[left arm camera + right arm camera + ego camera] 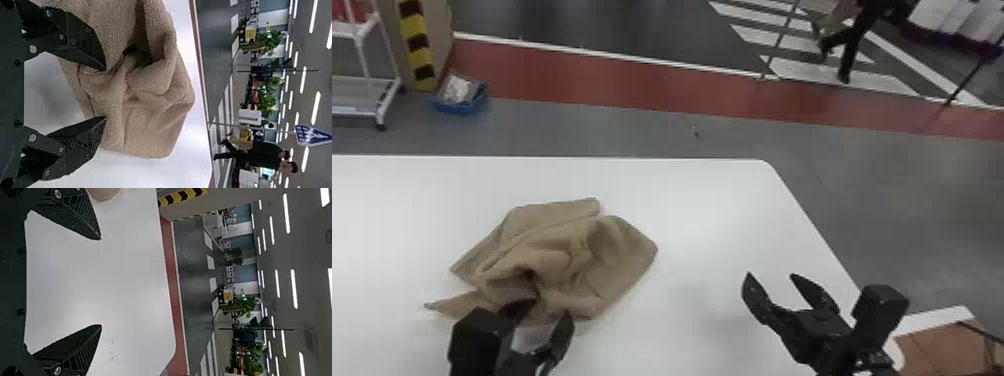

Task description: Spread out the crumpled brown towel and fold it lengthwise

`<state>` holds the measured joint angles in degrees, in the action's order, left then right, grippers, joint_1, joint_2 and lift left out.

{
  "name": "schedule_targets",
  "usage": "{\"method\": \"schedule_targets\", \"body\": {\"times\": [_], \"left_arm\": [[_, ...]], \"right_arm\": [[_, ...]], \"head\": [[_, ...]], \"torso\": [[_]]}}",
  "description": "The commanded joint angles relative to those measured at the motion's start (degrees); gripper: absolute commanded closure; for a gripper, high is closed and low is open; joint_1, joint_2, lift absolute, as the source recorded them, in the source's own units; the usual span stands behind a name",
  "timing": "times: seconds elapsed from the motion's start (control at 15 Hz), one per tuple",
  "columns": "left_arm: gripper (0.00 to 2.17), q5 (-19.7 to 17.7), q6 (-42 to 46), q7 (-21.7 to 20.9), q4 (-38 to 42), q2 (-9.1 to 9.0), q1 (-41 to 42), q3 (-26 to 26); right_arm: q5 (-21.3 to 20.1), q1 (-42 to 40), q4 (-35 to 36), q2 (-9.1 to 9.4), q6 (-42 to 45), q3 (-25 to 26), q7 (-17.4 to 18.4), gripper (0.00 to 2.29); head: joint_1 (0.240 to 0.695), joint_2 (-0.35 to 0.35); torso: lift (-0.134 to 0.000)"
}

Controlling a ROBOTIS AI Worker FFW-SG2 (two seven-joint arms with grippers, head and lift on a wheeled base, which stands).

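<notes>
Crumpled on the counter [702, 200]: brown towel [552, 250]. At its near edge: left claw [551, 307], parted, gripping nothing; best to pinch one edge layer, avoiding bunched folds [156, 82]. Well apart, rightward: right claw [771, 274], spread wide, empty.

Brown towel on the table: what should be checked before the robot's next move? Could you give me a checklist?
1. Towel lies wholly on the white table: ok.
2. Towel spread flat: not ok, it is bunched up in folds.
3. Left end effector open, at the towel's near side: ok.
4. Right end effector open: ok.
5. Right end effector at the towel: not ok, it is off to the right, apart from it.
6. All towel corners free: cannot tell, the folds may hide some.
</notes>
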<state>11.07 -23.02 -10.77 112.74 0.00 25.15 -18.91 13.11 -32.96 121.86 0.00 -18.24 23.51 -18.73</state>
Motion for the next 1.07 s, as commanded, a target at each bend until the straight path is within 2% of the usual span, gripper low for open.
{"method": "schedule_targets", "body": {"times": [0.0,0.07,0.13,0.2,0.27,0.4,0.53,0.6,0.67,0.93,1.0], "left_arm": [[0.9,0.18,-0.67,-0.31,-1.12,-0.15,-0.72,0.28],[1.34,0.18,-0.32,-0.48,-0.42,-0.15,-0.28,0.89],[1.68,0.18,0.73,-0.83,1.43,-0.15,0.95,1.6],[1.72,0.09,1.26,-2.15,4.33,-0.15,2.71,2.74],[1.73,-0.09,1.44,-5.23,8.64,-0.15,4.99,4.41],[1.73,-0.53,-0.67,-13.14,17.95,-0.15,9.56,7.84],[1.73,-2.99,-8.76,-21.14,26.74,-0.15,12.11,12.32],[1.73,-5.98,-15.79,-24.56,30.7,-0.15,12.29,15.22],[1.73,-8.44,-19.83,-25.62,33.33,-0.15,12.2,17.33],[1.73,-8.44,-21.42,-20.43,36.85,-0.15,9.21,17.33],[1.73,-8.17,-24.4,-19.03,38.61,-0.15,8.07,16.98]], "right_arm": [[0.69,0.17,-0.49,0.05,0.0,0.4,0.01,0.09],[0.69,0.26,-0.66,0.05,0.0,0.4,0.01,0.09],[0.69,0.26,-0.75,0.05,0.0,0.4,0.01,0.09],[0.78,0.35,-1.1,0.05,0.0,0.48,0.01,0.09],[0.69,0.35,-1.19,0.05,0.0,0.75,0.01,0.09],[0.69,0.7,-1.89,0.05,0.0,0.66,0.01,0.09],[0.6,0.88,-2.16,0.05,0.0,0.57,0.01,0.09],[0.6,0.96,-2.25,0.05,0.0,0.48,0.01,0.09],[0.52,0.96,-2.33,0.05,0.0,0.48,0.01,0.09],[0.43,0.96,-2.42,0.05,0.0,0.4,0.01,0.09],[0.43,0.96,-2.42,0.05,0.0,0.4,0.01,0.09]], "head": [[0.695,-0.35],[0.695,-0.35],[0.695,-0.35],[0.695,-0.35],[0.695,-0.35],[0.695,-0.35],[0.695,-0.35],[0.695,-0.35],[0.695,-0.35],[0.695,-0.35],[0.695,-0.35]], "torso": [[-0.124],[-0.124],[-0.124],[-0.124],[-0.124],[-0.124],[-0.124],[-0.124],[-0.124],[-0.124],[-0.124]]}}
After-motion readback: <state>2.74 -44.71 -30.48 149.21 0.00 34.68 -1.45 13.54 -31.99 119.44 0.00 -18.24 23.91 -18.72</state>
